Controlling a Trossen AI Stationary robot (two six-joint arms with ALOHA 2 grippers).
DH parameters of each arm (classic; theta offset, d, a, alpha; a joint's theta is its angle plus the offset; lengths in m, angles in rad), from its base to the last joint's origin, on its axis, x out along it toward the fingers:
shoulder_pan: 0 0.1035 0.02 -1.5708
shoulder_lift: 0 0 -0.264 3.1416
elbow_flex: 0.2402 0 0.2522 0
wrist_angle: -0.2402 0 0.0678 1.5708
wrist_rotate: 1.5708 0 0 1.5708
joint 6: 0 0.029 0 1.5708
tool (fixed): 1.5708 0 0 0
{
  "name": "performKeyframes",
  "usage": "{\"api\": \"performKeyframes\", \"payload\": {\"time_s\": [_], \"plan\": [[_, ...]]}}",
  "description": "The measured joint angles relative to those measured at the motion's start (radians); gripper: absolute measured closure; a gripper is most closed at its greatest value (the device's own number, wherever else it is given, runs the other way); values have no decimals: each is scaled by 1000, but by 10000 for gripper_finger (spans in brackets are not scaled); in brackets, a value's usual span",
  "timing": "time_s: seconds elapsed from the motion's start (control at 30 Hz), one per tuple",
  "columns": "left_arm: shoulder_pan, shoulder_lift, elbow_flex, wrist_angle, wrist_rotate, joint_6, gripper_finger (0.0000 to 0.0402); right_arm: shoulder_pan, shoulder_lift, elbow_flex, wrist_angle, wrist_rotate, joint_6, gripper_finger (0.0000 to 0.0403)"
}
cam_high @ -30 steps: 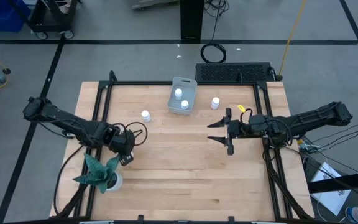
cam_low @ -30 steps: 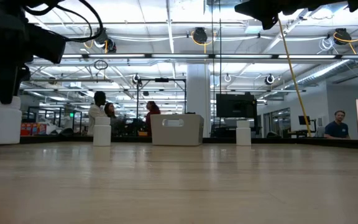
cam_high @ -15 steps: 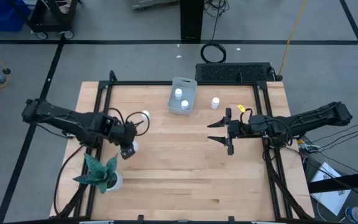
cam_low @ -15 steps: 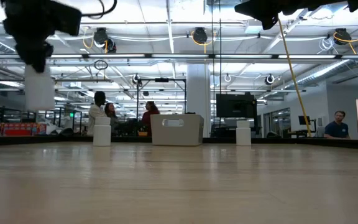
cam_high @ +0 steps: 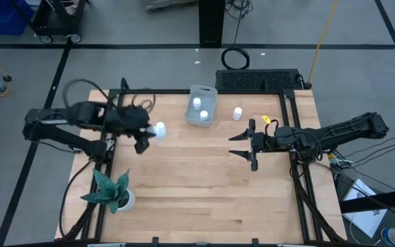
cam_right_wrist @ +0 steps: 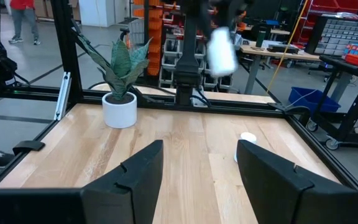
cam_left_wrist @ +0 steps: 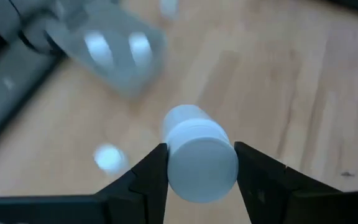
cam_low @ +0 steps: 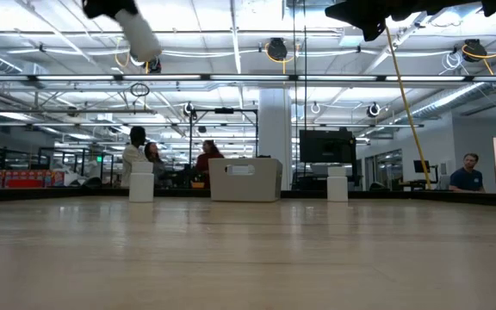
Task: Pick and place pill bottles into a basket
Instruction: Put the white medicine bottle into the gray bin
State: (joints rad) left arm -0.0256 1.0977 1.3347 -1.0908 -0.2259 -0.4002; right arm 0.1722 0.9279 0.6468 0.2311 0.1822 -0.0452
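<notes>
Carrying one pill bottle point(cam_left_wrist: 199, 160) clamped between its fingers, the left gripper point(cam_high: 146, 134) hung above the table, near the basket point(cam_high: 201, 105) but short of it. Two bottles point(cam_high: 199, 108) already lay inside the basket. One bottle point(cam_high: 237, 112) stood on the wood just beside it, and another point(cam_low: 141, 185) under the raised arm. The right gripper point(cam_high: 247, 146) waited, jaws parted and empty, over the table's right half. Roughly half the job looked done.

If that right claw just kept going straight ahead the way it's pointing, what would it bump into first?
Probably nothing on the table: the open right gripper points across bare wood. Farther along that line are the left gripper, holding a pill bottle in the air, and the potted plant.
</notes>
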Motion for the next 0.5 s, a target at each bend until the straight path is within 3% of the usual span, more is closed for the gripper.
{"api": "performKeyframes", "payload": {"time_s": [0.33,0.5], "plan": [[168,-1,148,174,-25,258,212,0,0,0,1,0,0,206],[263,5,148,308,24,338,236,-1,0,0,4,1,-2,206]]}}
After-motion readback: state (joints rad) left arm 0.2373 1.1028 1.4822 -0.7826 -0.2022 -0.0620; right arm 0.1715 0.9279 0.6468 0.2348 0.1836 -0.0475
